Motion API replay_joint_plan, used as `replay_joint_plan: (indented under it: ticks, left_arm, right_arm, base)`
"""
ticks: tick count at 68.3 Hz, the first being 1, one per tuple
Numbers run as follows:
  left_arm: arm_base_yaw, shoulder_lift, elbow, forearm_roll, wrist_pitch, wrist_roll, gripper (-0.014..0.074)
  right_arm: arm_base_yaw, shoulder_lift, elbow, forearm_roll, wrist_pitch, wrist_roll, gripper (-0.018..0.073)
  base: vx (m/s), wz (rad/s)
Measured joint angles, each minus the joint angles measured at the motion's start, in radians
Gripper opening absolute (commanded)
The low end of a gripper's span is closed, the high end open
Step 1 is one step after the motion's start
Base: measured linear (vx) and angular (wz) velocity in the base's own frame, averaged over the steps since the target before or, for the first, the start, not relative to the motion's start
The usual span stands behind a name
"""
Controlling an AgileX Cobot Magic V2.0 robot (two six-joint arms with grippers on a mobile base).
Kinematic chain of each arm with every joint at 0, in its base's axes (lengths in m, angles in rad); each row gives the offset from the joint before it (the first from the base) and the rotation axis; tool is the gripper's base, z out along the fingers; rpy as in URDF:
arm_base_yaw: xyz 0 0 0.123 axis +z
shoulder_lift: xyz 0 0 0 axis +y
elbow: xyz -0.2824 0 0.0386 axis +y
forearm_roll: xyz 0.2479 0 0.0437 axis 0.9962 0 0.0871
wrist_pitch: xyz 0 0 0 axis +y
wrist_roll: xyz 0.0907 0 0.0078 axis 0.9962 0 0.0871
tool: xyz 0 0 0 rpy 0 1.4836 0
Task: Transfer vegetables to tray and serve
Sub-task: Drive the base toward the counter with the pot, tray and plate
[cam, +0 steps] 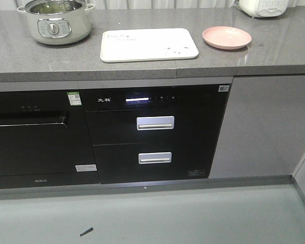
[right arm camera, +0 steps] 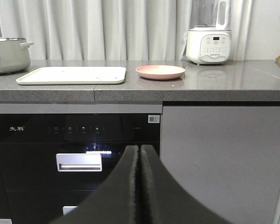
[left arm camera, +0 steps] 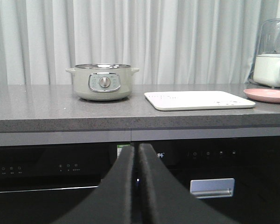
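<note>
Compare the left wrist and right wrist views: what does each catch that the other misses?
Left wrist only: the front dial of the pot, a green label under the countertop, and the left end effector, shut.
Right wrist only: the grey cabinet door, the button panel of the white appliance, a QR sticker, and the right end effector, shut.
Both: the tray, pink plate, curtain and silver drawer handle. The right wrist view crops the pot and the left crops the white appliance.
</note>
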Motion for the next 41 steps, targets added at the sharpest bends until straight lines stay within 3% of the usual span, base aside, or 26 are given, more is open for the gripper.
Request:
replay_joint_plan:
  ticks: [41]
  left_arm:
    - [0.0, 0.0, 0.0, 0.0, 0.0, 0.0, -0.0008]
  right_arm:
    - [0.0, 0.0, 0.0, 0.0, 0.001, 0.0, -0.0007]
  base:
    - [0.21, 0.05]
